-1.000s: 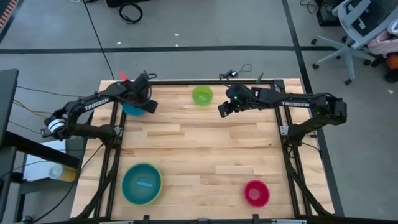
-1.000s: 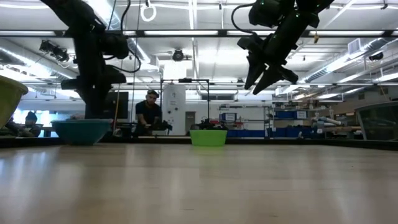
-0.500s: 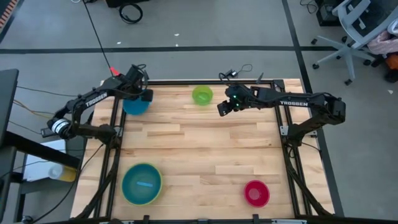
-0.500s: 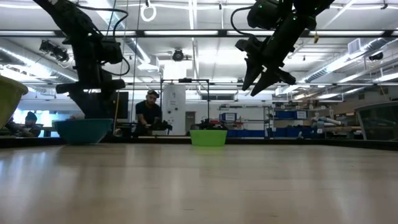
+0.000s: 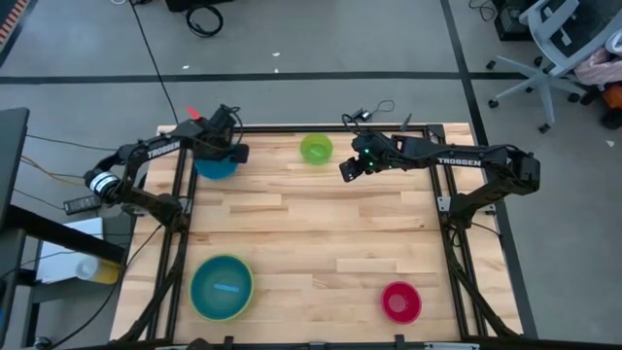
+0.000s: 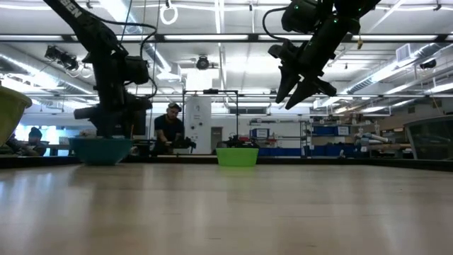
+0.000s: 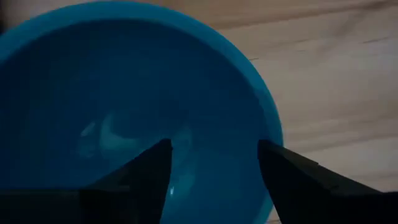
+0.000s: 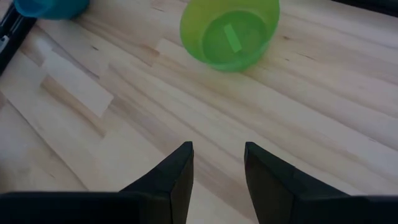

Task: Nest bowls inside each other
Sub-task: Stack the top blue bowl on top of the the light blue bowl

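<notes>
The deeper blue bowl rests on its base at the table's far left corner. My left gripper points down over it. Its open fingers hang over the bowl's inside; whether they touch it I cannot tell. The small green bowl stands at the far middle. My right gripper hovers open in the air to its right, nothing between its fingers. The light blue bowl sits inside the large lime green bowl at the near left. The red-pink bowl stands near right.
A black frame rail runs along the table's far edge just behind the blue and green bowls. The table's middle is bare wood. Beyond the table, a person sits far back in the room.
My left gripper has gone toward the table's right edge and down over the deeper blue bowl, rolling a little on the way. The bowl now stands slightly farther right than before.
</notes>
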Motion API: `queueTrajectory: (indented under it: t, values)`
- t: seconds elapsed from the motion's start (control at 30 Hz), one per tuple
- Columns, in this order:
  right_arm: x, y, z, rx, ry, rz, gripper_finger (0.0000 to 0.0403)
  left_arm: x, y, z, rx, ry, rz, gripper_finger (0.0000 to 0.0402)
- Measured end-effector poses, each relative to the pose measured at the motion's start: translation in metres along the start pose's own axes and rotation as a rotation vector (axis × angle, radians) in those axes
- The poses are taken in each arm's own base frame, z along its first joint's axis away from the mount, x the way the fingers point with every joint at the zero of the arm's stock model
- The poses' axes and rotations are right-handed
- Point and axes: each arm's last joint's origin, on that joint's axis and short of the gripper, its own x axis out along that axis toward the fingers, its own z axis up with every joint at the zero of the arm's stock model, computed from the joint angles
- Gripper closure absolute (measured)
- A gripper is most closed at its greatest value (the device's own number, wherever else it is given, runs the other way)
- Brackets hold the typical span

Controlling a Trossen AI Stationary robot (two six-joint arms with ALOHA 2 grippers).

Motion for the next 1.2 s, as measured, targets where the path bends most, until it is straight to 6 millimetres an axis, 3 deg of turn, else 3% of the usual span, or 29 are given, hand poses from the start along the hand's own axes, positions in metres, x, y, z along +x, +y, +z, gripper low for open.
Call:
queueTrajectory:
  t: [0.1,0.33,0.5,0.63,0.77,0.87,1.0,1.1,1.2]
  values:
    - [0.000,0.000,0.000,-0.005,0.000,0.000,0.0254,-0.001,-0.014,-0.002,0.062,0.003,-0.131,0.0168]
    - [0.000,-0.003,0.003,-0.005,-0.003,-0.005,0.0254,-0.002,-0.041,-0.011,0.156,-0.030,-0.212,0.0170]
    - [0.000,-0.005,0.004,-0.006,-0.002,-0.006,0.0254,-0.010,-0.069,-0.024,0.326,-0.073,-0.337,0.0170]
    - [0.001,-0.006,0.005,-0.003,0.007,0.001,0.0254,-0.022,-0.080,-0.027,0.367,-0.097,-0.273,0.0170]
    - [0.001,-0.008,0.006,0.003,0.009,0.004,0.0254,-0.041,-0.070,-0.005,0.318,-0.199,-0.059,0.0170]
    - [0.001,-0.010,0.008,0.011,0.006,0.001,0.0254,-0.050,-0.055,0.016,0.295,-0.244,0.001,0.0170]
    - [0.001,-0.010,0.008,0.027,0.005,0.001,0.0254,-0.033,-0.022,0.034,0.220,-0.206,0.054,0.0170]
    - [0.001,-0.009,0.006,0.028,0.011,0.002,0.0254,-0.014,0.007,0.038,0.109,-0.104,0.034,0.0170]
    - [0.000,-0.006,0.003,0.034,0.024,-0.004,0.0254,-0.005,0.021,0.037,0.048,-0.047,-0.004,0.0170]
